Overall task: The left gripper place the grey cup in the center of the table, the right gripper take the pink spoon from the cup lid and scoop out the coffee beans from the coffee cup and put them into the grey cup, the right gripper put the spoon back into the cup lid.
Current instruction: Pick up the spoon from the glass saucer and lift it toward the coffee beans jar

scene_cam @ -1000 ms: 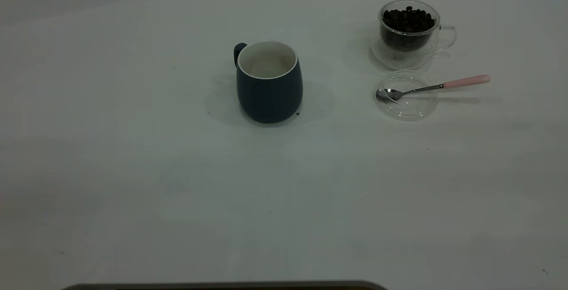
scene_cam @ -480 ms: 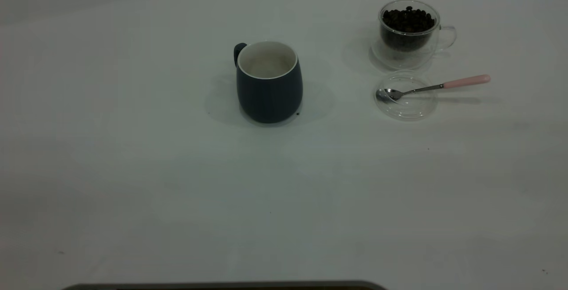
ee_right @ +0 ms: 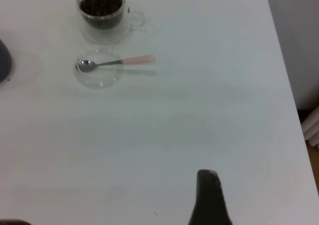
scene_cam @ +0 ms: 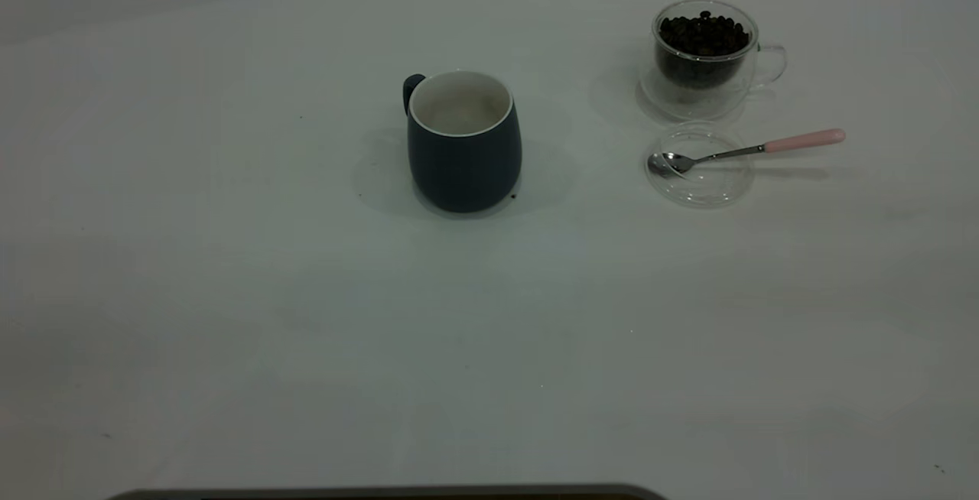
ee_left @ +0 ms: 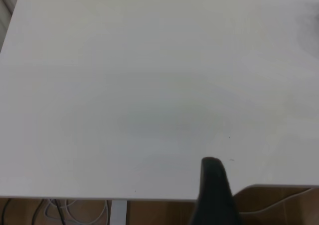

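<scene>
Pink spoon (ee_right: 114,62) on cup lid (ee_right: 99,74), well apart from right gripper (ee_right: 209,197) fingers.

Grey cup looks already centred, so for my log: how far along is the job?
Apparently done: the grey cup stands mid-table. In hand: nothing; the pink spoon lies in the cup lid. Left: scooping the coffee beans from the coffee cup and returning the spoon.

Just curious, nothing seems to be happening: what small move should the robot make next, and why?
Probably the right gripper should reach toward the small pink-handled metal spoon lying on the clear round lid, since the dark blue-grey mug already stands mid-table.
</scene>
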`<state>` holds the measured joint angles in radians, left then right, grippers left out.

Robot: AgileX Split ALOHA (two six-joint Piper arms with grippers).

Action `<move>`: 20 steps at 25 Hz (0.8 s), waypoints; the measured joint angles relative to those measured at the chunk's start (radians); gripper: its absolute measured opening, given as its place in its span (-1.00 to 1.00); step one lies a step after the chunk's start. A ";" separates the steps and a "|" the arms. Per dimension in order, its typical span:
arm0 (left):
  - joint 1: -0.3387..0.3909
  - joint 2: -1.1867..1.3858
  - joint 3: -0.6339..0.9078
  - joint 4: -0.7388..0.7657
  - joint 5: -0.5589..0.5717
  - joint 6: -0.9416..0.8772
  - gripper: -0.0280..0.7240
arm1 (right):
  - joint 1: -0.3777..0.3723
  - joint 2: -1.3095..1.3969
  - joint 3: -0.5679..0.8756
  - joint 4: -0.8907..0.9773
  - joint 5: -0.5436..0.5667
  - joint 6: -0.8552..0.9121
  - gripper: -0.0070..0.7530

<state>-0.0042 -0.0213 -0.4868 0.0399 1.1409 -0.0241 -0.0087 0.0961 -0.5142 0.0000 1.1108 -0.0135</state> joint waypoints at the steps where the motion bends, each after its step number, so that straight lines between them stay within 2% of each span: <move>1: 0.000 0.000 0.000 0.000 0.000 0.000 0.63 | 0.000 0.038 -0.020 0.011 -0.008 0.000 0.56; 5: 0.000 0.000 0.000 0.000 0.000 0.000 0.63 | 0.000 0.240 -0.100 0.089 -0.080 -0.004 0.56; 13: 0.000 0.000 0.000 0.000 0.000 0.000 0.63 | 0.000 0.720 -0.164 0.357 -0.317 -0.120 0.56; 20: 0.000 0.000 0.000 0.000 0.000 0.001 0.63 | 0.000 1.069 -0.213 0.543 -0.387 -0.272 0.56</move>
<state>-0.0042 -0.0213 -0.4868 0.0399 1.1406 -0.0230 -0.0087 1.1650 -0.7269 0.5426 0.7234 -0.2853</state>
